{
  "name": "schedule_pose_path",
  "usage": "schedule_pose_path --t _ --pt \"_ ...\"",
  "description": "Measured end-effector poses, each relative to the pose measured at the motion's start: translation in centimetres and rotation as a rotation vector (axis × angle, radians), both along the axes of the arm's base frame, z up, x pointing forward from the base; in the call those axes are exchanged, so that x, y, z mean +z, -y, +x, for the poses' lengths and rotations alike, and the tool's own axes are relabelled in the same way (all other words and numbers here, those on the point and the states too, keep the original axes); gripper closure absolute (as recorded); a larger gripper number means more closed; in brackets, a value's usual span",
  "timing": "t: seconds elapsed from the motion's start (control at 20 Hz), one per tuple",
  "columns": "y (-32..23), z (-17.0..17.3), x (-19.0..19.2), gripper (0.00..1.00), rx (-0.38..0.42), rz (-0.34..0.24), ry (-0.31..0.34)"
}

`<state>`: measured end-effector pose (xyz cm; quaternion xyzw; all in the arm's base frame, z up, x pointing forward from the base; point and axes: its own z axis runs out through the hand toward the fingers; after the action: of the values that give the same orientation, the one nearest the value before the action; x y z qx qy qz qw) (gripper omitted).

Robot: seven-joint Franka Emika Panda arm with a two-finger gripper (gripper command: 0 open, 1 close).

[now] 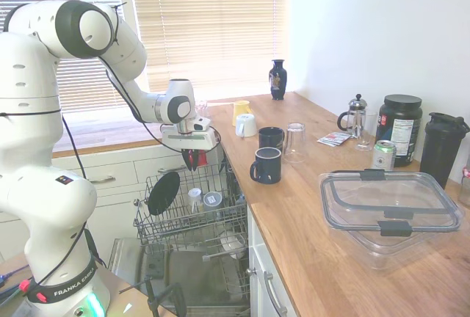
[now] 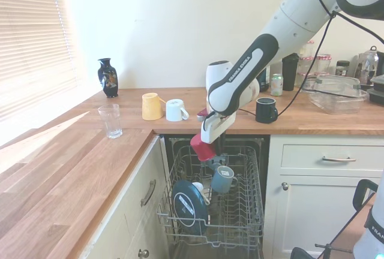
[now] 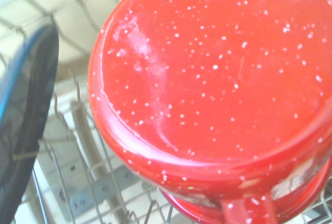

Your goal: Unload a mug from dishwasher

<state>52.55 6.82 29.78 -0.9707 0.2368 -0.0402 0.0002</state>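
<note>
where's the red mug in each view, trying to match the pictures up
First exterior view: the red mug peeks out under the gripper, above the dishwasher rack, left of centre.
Second exterior view: the mug hangs tilted from the gripper, centre frame, above the rack.
Wrist view: its speckled base fills most of the picture.
Shared landmark: the dark round plate standing in the rack.

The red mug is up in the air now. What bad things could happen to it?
It might slip: the gripper holds the red mug tilted above the dishwasher rack, so a fall would land on the blue mug and dark plate below.

It might also bump the countertop edge on the way over, since it hangs just below that level.

The landing spot is tight too: two navy mugs and a glass stand near the edge.
</note>
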Motion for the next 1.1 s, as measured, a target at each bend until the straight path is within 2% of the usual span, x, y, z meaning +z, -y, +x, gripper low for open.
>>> schedule_pose_path --t 0.55,1.1 --pt "4.7 2.6 6.5 1.0 -0.104 0.071 0.077" --pt "8.7 4.4 6.2 1.0 -0.23 0.128 0.077"
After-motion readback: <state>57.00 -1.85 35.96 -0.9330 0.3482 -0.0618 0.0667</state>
